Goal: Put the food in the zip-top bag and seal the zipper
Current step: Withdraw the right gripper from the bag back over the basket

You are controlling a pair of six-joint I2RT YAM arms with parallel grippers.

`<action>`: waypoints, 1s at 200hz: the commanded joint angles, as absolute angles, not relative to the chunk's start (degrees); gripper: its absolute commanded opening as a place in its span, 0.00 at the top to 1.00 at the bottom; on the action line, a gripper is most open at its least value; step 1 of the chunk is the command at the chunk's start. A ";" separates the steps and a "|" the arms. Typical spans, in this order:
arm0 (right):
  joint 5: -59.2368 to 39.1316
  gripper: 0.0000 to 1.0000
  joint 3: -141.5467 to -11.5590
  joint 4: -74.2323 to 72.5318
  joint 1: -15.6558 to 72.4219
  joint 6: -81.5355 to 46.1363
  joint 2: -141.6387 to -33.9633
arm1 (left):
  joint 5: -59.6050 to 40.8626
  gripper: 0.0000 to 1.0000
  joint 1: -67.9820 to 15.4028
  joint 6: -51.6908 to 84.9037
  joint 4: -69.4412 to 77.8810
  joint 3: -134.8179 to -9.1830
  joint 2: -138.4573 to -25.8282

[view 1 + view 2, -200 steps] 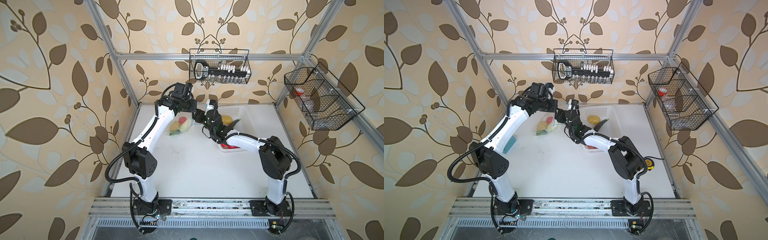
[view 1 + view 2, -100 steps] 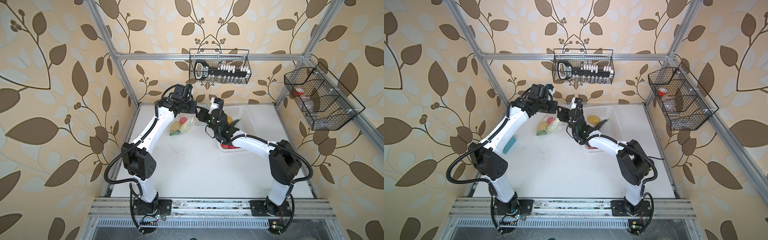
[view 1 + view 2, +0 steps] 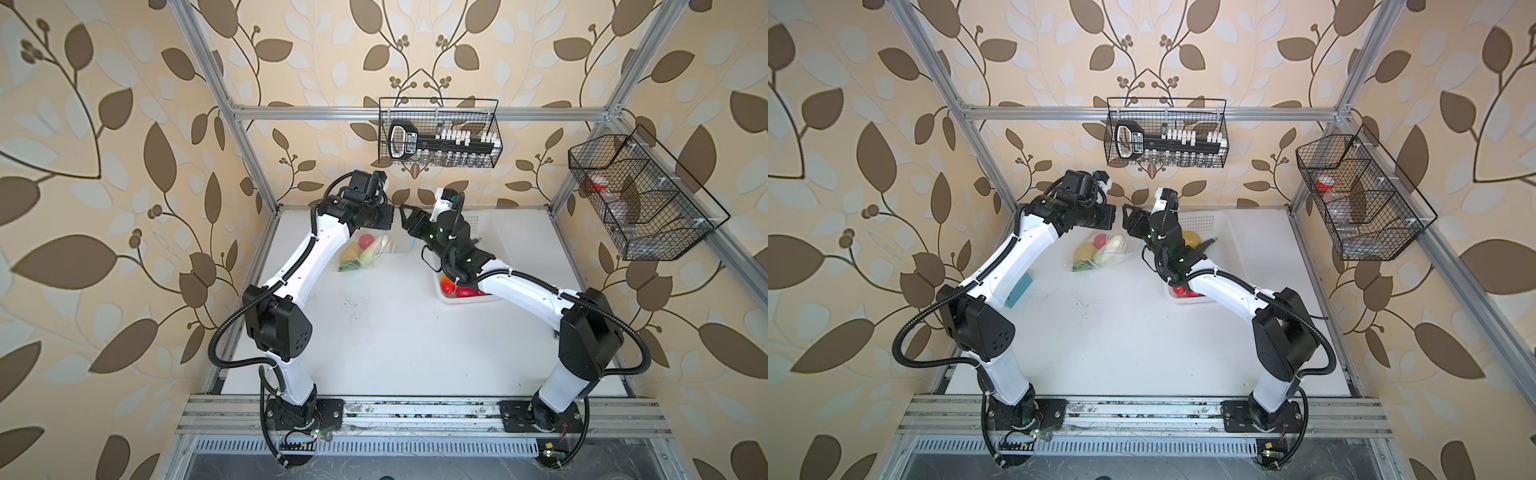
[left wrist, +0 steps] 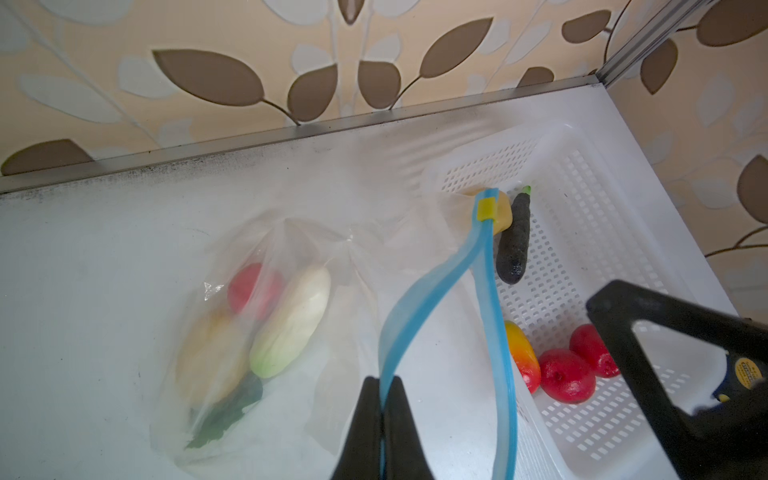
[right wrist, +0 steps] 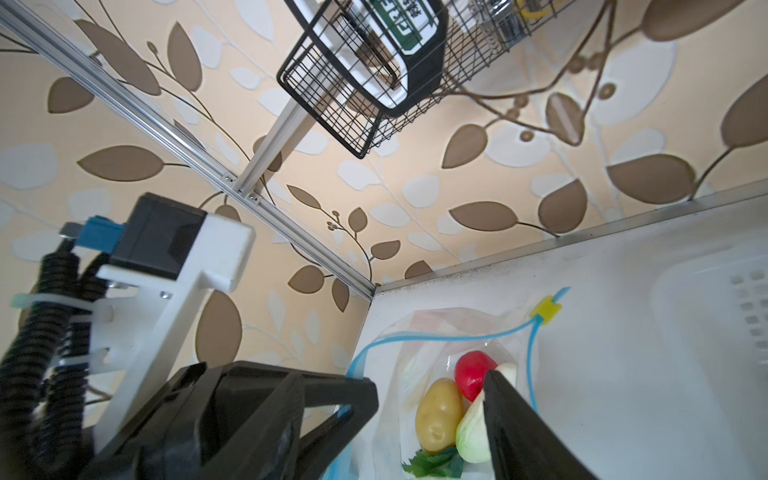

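The clear zip-top bag (image 4: 332,257) lies on the white table with a red tomato (image 4: 249,286), a white-green cabbage (image 4: 293,320), a potato (image 4: 212,357) and a green leaf (image 4: 226,411) inside. Its blue zipper (image 4: 419,291) is lifted and gapes open, with a yellow end (image 4: 485,210). My left gripper (image 4: 381,380) is shut on one zipper strip. My right gripper (image 5: 399,386) hangs open and empty over the bag's mouth, close to the left gripper (image 3: 392,218). More food lies in the white basket (image 4: 602,232): eggplant (image 4: 513,241), potato (image 4: 505,214), mango (image 4: 523,353) and two red tomatoes (image 4: 565,376).
The white basket (image 3: 478,222) sits right of the bag (image 3: 365,253), partly under my right arm. A wire basket (image 3: 440,133) hangs on the back wall and another (image 3: 631,199) on the right wall. A teal block (image 3: 1019,289) lies under my left arm.
My right gripper has risen and shifted slightly away from the left gripper at the bag's mouth, and its elbow has swung outward to the right. The left gripper still holds the zipper in place.
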State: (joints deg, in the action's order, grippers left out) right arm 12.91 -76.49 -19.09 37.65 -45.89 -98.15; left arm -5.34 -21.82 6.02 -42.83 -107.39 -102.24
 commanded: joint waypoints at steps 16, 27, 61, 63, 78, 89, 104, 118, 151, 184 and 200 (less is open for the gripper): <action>9.62 0.28 -75.41 -14.22 35.64 -46.75 -95.56 | -5.09 1.00 -22.26 4.14 -42.77 -107.33 -98.61; 9.68 0.24 -75.09 -12.94 35.09 -46.74 -95.20 | -5.18 1.00 -22.30 3.96 -43.14 -107.72 -98.88; 9.58 0.09 -74.76 -9.42 33.18 -47.51 -93.93 | -5.39 1.00 -22.24 3.96 -43.15 -107.48 -98.62; 9.58 0.08 -74.74 -9.23 33.04 -47.54 -93.84 | -5.44 1.00 -22.24 3.96 -43.20 -107.49 -98.61; 9.20 0.07 -74.58 -8.23 32.21 -47.47 -93.22 | -5.47 1.00 -22.28 3.95 -43.32 -107.40 -98.53; 9.10 0.03 -74.59 -7.02 31.60 -47.54 -92.85 | -5.54 1.00 -22.28 3.96 -43.42 -107.37 -98.48; 8.94 0.00 -74.76 -5.42 30.89 -47.42 -92.39 | -5.71 1.00 -22.25 3.87 -43.51 -107.35 -98.44; 8.87 0.00 -74.77 -3.77 30.18 -47.21 -92.03 | -5.79 1.00 -22.25 3.69 -43.62 -107.31 -98.39; 7.52 0.00 -77.56 4.23 28.09 -48.37 -92.91 | -5.88 1.00 -22.24 2.91 -43.73 -106.99 -98.32; 3.55 0.00 -81.15 9.82 26.76 -49.22 -95.70 | -5.39 1.00 -22.25 2.13 -43.11 -105.95 -98.12; 4.48 0.00 -83.22 14.22 26.94 -49.83 -96.77 | -5.33 1.00 -22.24 1.68 -43.41 -106.12 -98.29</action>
